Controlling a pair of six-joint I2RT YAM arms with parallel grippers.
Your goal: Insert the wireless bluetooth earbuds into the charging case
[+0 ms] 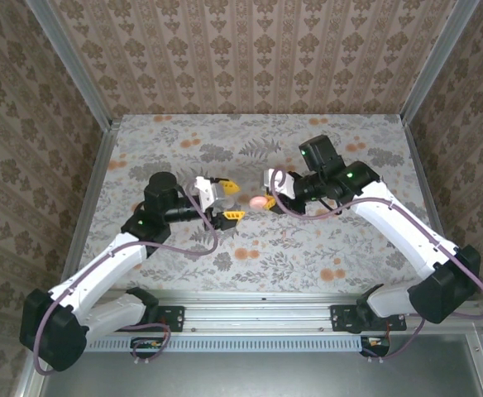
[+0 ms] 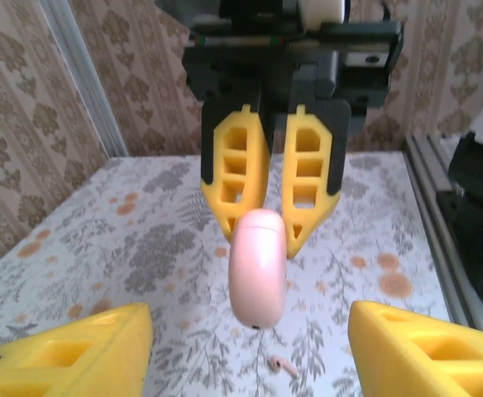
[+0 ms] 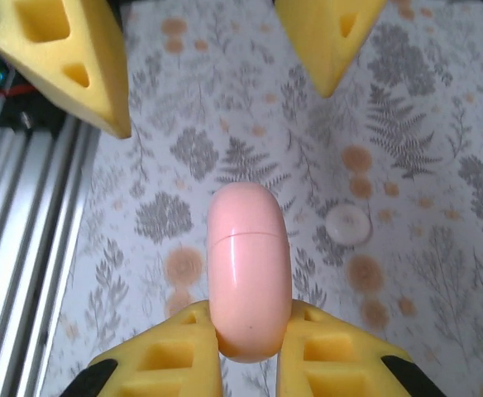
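Right gripper [image 3: 252, 316] clamps the closed pink charging case [image 3: 248, 273] aloft — left gripper [image 1: 233, 202] gapes, empty. One earbud [image 2: 283, 365] lies on the table [image 2: 101, 248] — not inserted.

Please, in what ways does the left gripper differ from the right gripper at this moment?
The left gripper is open, while the right gripper is shut. The right gripper holds the pink charging case by one end; the left gripper holds nothing, its fingers wide apart and clear of the case. Both have yellow fingers and face each other above the patterned table.
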